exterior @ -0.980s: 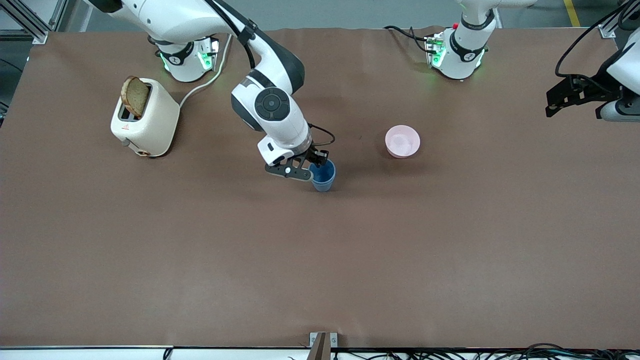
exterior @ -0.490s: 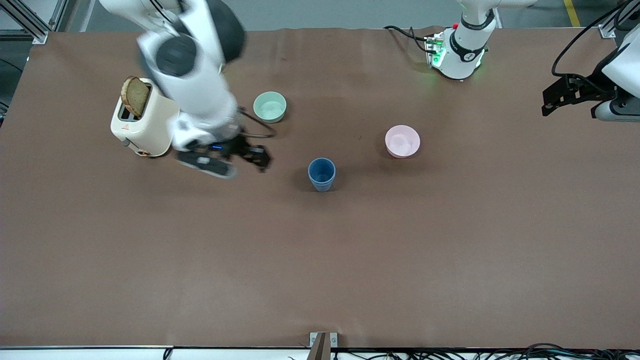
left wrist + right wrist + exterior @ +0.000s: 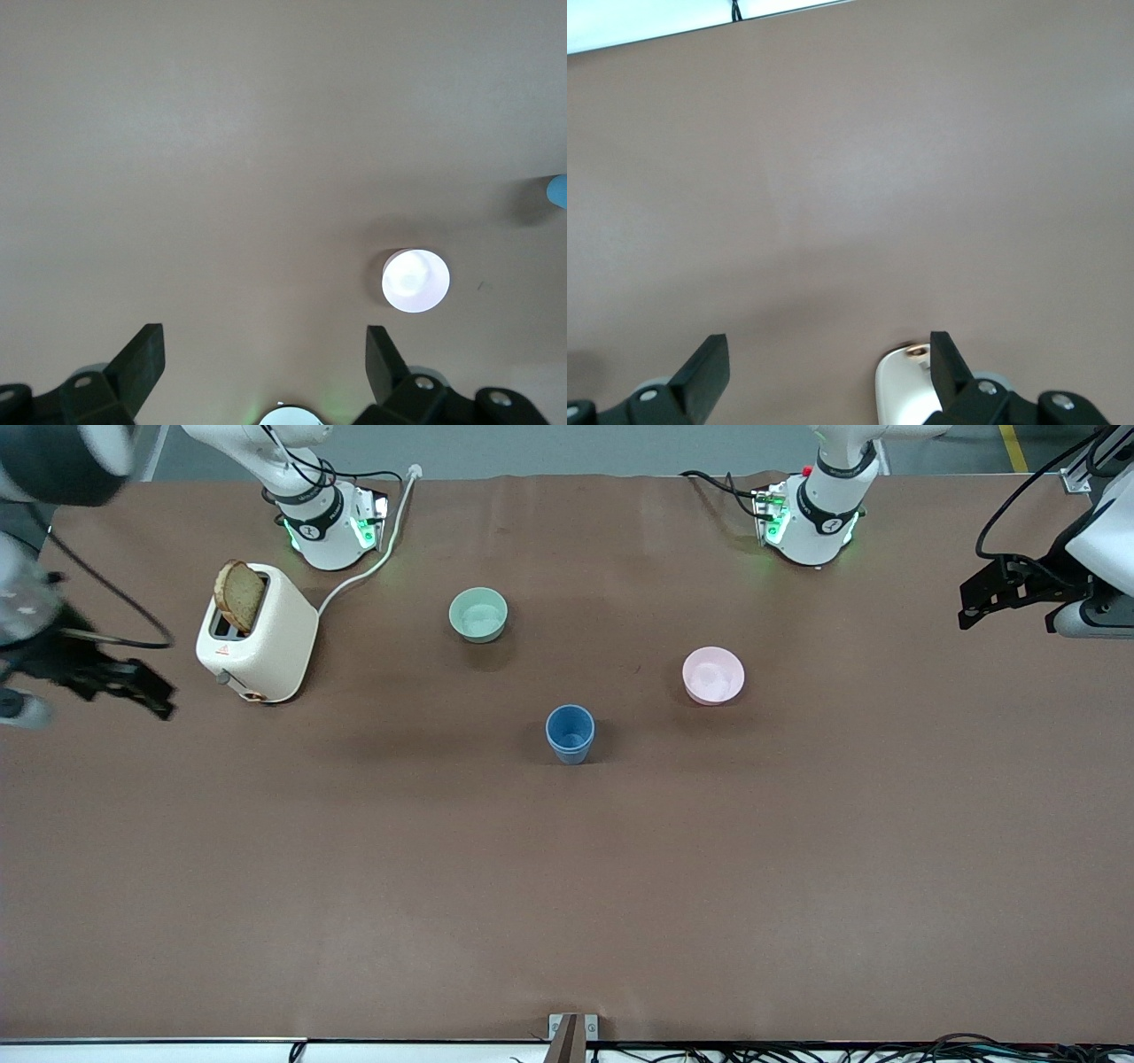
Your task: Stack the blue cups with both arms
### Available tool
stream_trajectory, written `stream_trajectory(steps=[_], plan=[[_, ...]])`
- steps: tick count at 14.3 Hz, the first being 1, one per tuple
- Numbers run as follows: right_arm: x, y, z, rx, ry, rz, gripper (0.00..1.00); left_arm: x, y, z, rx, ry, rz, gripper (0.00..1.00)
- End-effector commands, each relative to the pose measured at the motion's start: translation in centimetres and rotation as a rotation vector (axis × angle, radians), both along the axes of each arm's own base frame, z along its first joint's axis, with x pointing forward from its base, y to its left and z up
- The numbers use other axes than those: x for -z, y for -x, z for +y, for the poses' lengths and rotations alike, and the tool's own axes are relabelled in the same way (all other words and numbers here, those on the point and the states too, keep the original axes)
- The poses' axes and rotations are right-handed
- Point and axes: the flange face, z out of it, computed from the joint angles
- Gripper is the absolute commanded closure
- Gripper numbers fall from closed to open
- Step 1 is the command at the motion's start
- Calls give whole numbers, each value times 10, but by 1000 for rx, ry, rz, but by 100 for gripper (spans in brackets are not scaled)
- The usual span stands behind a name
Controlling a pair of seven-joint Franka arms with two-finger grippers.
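- On the desk (image 3: 567,886) mid-way, blue cups (image 3: 570,732) seemingly nested: light, stiff, slick plastic; grip the rim wall.
- Right gripper (image 3: 111,684) and left gripper (image 3: 1001,593) hang at opposite ends, jaws wide, empty.

Sitting on the table are one stack of blue cups (image 3: 570,732), two bowls, green (image 3: 478,615) and pink (image 3: 713,676), and one toaster (image 3: 257,634).

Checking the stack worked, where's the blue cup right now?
The blue cup stands mid-table, nearer the front camera than the pink bowl and green bowl.
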Motion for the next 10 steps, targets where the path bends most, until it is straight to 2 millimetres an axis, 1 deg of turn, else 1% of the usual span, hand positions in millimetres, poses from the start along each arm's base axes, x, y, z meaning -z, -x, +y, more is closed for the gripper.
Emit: stream_trajectory(steps=[1, 2, 3, 5, 10], plan=[[-28, 13, -21, -102, -34, 14, 0, -4, 7, -1, -7, 8, -10, 0], [-33, 16, -23, -101, -36, 30, 0, -3, 6, -1, -7, 8, -10, 0], [-34, 16, -24, -103, -34, 32, 0, -3, 6, -1, -7, 8, -10, 0], [-33, 15, -26, -101, -31, 32, 0, -3, 6, -1, -7, 10, -10, 0], [-31, 16, -23, -109, -24, 42, 0, -7, 5, 0, -6, 5, -18, 0]])
